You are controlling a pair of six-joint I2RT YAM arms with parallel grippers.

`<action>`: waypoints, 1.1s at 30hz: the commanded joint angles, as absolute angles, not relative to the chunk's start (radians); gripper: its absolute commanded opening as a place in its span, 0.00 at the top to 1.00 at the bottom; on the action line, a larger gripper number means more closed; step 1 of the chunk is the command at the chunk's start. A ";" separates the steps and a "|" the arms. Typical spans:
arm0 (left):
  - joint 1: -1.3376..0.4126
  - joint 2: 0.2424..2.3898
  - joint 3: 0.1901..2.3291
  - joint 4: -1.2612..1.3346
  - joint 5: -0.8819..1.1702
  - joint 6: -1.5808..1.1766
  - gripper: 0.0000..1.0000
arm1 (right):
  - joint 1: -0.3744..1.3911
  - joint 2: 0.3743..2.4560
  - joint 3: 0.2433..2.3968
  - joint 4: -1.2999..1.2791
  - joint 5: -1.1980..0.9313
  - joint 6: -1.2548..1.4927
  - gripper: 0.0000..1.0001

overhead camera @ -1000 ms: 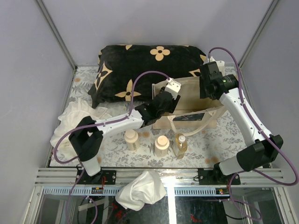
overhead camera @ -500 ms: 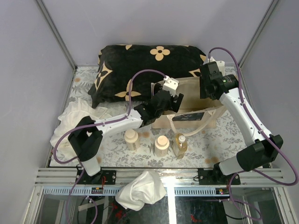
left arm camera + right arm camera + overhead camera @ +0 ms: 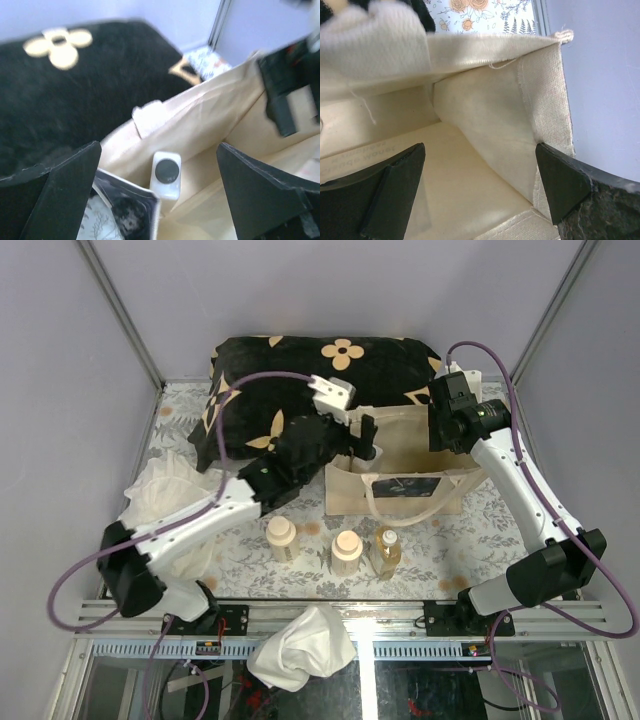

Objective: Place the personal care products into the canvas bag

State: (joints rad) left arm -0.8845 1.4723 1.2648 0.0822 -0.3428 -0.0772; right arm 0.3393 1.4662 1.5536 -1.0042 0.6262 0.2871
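The beige canvas bag (image 3: 400,480) stands open in front of the cushion. In the left wrist view a white squarish bottle (image 3: 166,175) with a dark cap stands inside the bag (image 3: 240,125), free of any grip. My left gripper (image 3: 165,197) hangs open above it, over the bag's left end (image 3: 365,437). My right gripper (image 3: 445,435) is open at the bag's right end, its jaws on either side of the end wall (image 3: 520,115). Two cream bottles (image 3: 281,538) (image 3: 346,552) and an amber bottle (image 3: 386,550) stand on the table before the bag.
A black cushion (image 3: 300,375) with tan flowers lies behind the bag. One white cloth (image 3: 160,490) lies at the left under my left arm; another (image 3: 300,650) hangs over the near rail. The table has a floral cover (image 3: 480,530).
My left gripper has opened and let the white bottle go into the bag, then risen. The right arm has not moved.
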 commanded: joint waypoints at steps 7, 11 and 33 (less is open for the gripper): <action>-0.877 1.194 1.363 -0.087 -0.331 -0.024 0.00 | 0.330 1.482 1.587 -0.996 0.646 0.252 0.01; -0.882 1.115 1.298 -0.304 -0.462 -0.079 0.00 | 0.329 1.485 1.591 -0.996 0.643 0.248 0.01; -0.870 1.151 1.208 -0.988 -0.364 -0.562 0.00 | 0.329 1.514 1.626 -1.009 0.614 0.230 0.01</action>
State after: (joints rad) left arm -0.8803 1.1633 1.2469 -0.9272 -0.4492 -0.4873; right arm 0.3382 1.5108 1.5791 -1.0122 0.6098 0.2493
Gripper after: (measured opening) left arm 0.995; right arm 0.992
